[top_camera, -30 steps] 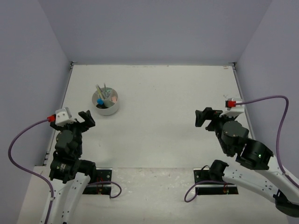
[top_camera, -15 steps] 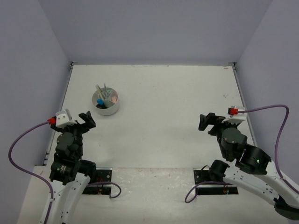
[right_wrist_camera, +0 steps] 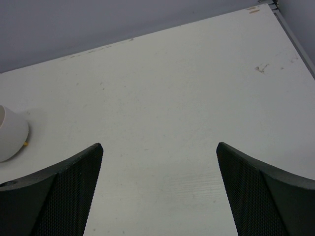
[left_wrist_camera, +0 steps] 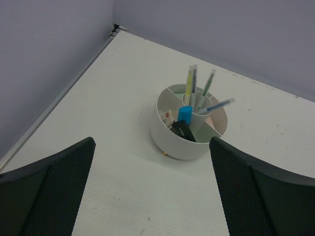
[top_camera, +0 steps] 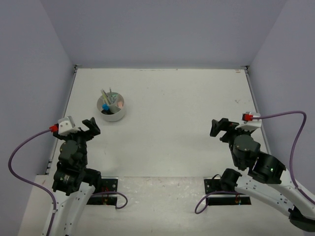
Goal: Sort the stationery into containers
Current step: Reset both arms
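The white round container (top_camera: 111, 109) stands on the left half of the table and is split into compartments (left_wrist_camera: 189, 140). The stationery is inside it: thin pens (left_wrist_camera: 191, 87) upright in the centre cup, a blue-ended highlighter (left_wrist_camera: 185, 114) over a black one (left_wrist_camera: 183, 131), and a small eraser (left_wrist_camera: 168, 117). My left gripper (top_camera: 90, 126) hangs open a little nearer than the container, nothing between its fingers (left_wrist_camera: 150, 160). My right gripper (top_camera: 220, 127) is open over bare table (right_wrist_camera: 158, 147) at the right. The container's edge (right_wrist_camera: 11, 135) shows at the far left of the right wrist view.
Grey-violet walls close in the table (top_camera: 177, 98) at the back and on both sides. A raised rail (top_camera: 70, 98) runs along the left edge. A purple cable (top_camera: 280, 115) loops off the right wrist.
The right arm has drawn back a little towards the near right edge, and the left arm has stayed still. Both grippers stay open.
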### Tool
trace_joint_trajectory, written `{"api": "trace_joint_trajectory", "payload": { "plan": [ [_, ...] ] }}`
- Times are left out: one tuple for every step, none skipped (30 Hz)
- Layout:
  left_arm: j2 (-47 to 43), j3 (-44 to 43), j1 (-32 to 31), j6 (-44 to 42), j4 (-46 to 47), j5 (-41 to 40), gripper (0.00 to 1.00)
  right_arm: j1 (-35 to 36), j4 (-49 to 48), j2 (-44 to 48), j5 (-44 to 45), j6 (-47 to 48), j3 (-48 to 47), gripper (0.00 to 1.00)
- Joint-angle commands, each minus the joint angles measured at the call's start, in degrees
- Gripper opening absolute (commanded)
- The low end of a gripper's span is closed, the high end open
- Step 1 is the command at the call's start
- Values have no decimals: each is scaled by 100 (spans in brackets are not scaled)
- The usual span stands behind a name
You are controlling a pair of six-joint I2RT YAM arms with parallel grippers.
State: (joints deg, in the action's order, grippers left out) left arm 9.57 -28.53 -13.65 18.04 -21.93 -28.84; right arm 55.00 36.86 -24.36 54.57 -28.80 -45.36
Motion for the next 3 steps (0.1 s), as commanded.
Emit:
{"api": "trace_joint_trajectory", "payload": {
  "plan": [
    [-67,20,-44,51,187,-104,100,-7,-62,46,220,-196,22,99],
    [-73,23,-41,51,189,-101,100,-4,-56,54,212,-196,31,99],
    [-83,25,-41,48,192,-93,100,-1,-56,54,209,-198,34,99]
  ]
}}
